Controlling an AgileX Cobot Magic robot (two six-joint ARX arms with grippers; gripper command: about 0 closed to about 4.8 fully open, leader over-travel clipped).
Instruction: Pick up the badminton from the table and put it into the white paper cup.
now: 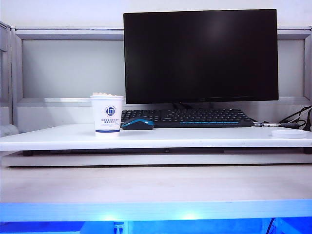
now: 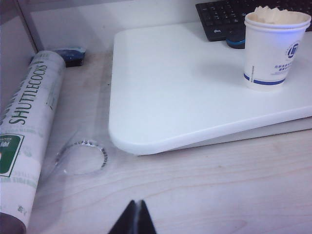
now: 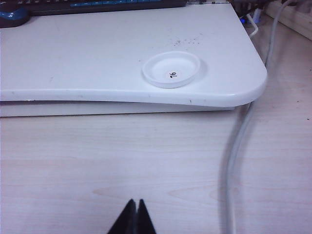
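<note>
Both hands are closed and empty: left hand (image 2: pixel 135 217) low over the wooden surface, the cup (image 2: pixel 274 48) ahead on the bench (image 2: pixel 185 97); right hand (image 3: pixel 134 217) likewise, a disc (image 3: pixel 171 69) ahead. Shuttlecock (image 2: pixel 275 15) sits in the cup, so they seem retired.

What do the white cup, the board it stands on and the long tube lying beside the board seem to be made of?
White paper cup: looks like matte paper, with a rolled rim and printed blue stripe.
Table: smooth white board, probably laminate or painted wood; rounded corner, faint sheen.
Shuttlecock tube: probably cardboard with a printed label, slightly glossy.
Left gripper and right gripper are shut over the wooden surface, away from all three.
</note>
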